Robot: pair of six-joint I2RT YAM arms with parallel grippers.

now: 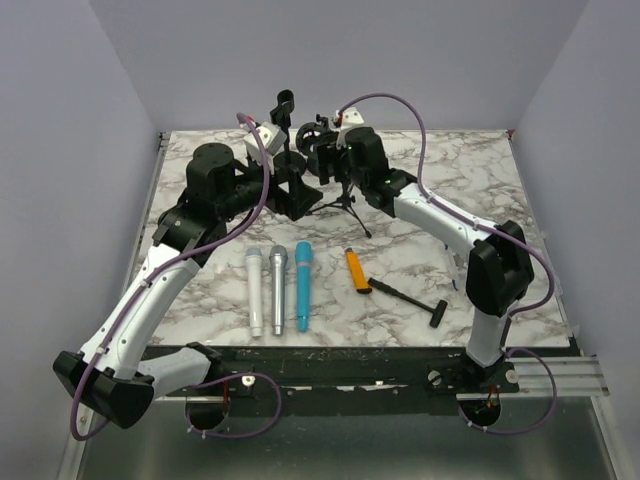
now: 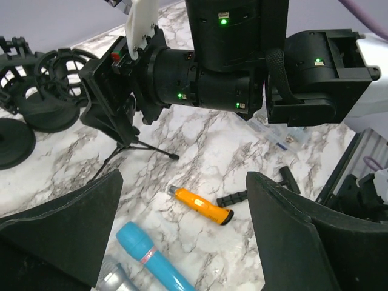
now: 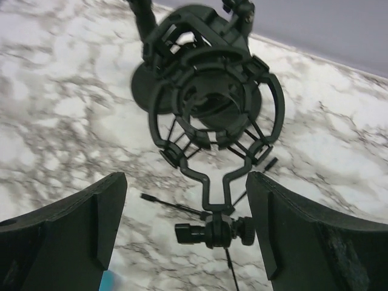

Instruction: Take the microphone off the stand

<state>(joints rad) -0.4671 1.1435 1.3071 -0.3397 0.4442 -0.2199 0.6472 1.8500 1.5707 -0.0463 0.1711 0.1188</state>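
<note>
Black wire-cage shock mount [image 3: 212, 103] on thin tripod stand [image 3: 212, 233], microphone within not discernible, framed by wide-open right gripper [image 3: 187, 200], seemingly lined up for a grasp; left gripper [image 2: 183, 200] likewise spread, near row of white, silver and teal microphones [image 1: 277, 288] on marble table [image 1: 450, 170].

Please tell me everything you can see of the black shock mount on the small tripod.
The shock mount is black, plastic by its look: an outer cage around an inner ring, joined by thin struts. A forked yoke leads down to a clamp knob above thin tripod legs on the marble table. Its opening faces the camera; whether it holds anything I cannot tell. The open right tool frames it without touching.
</note>
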